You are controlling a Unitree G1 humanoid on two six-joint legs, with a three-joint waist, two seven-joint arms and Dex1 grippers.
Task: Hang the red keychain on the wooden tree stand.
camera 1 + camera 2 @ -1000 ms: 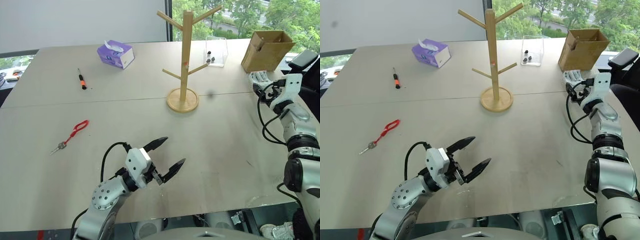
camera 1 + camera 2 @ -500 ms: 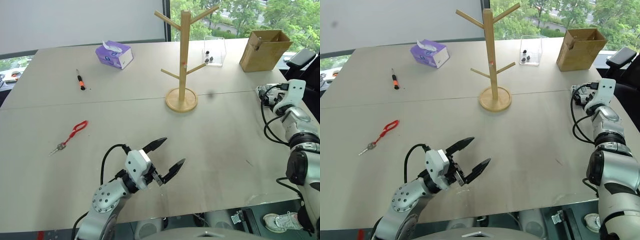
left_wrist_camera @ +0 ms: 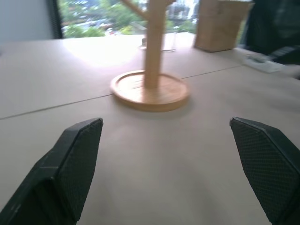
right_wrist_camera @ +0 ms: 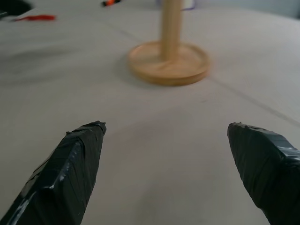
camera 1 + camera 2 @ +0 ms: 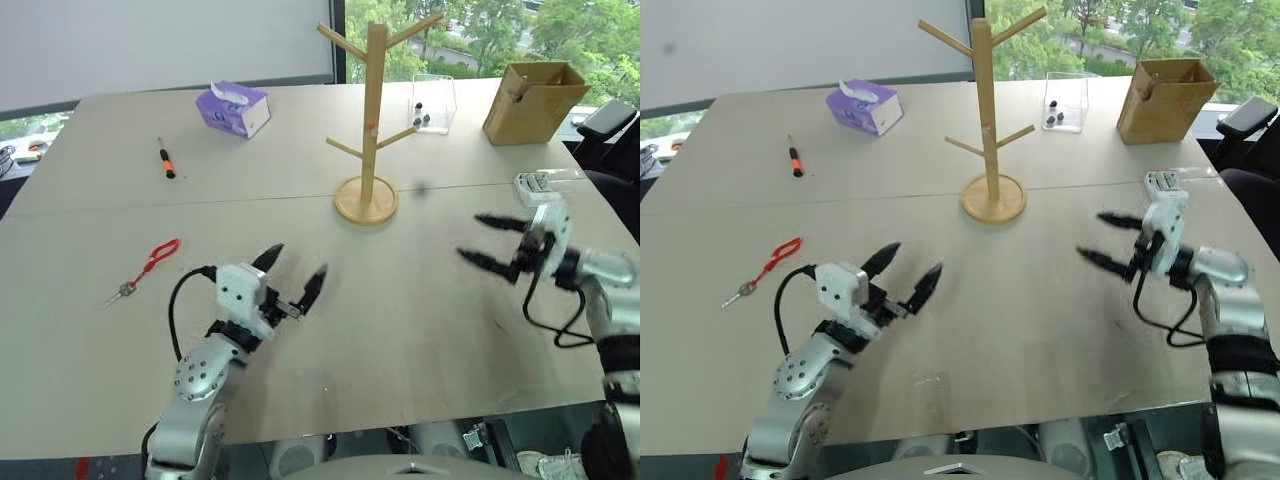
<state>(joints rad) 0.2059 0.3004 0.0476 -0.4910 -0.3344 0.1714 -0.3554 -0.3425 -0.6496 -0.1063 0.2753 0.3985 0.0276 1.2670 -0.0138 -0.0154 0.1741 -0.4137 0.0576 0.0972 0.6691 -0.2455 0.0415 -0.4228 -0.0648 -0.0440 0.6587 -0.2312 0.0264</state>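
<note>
The red keychain (image 5: 152,262) lies flat on the table at the left, its small silver key (image 5: 118,292) at the near end. The wooden tree stand (image 5: 370,120) rises at the table's middle back on its round disc base (image 3: 150,89), also seen as a base (image 4: 169,62) in the right wrist view. My left gripper (image 5: 297,271) hovers open and empty over the near table, right of the keychain and apart from it. My right gripper (image 5: 482,238) is open and empty at the right, pointing left toward the stand.
A brown cardboard box (image 5: 532,100) stands at the back right, a clear plastic box (image 5: 431,103) beside the stand, a purple tissue box (image 5: 231,108) at the back left. An orange-and-black screwdriver (image 5: 164,158) lies left of the middle. A white device (image 5: 545,181) rests near the right edge.
My right arm swung in from the right edge near the cardboard box and now points left over the table. The left gripper shifted left and turned toward the stand.
</note>
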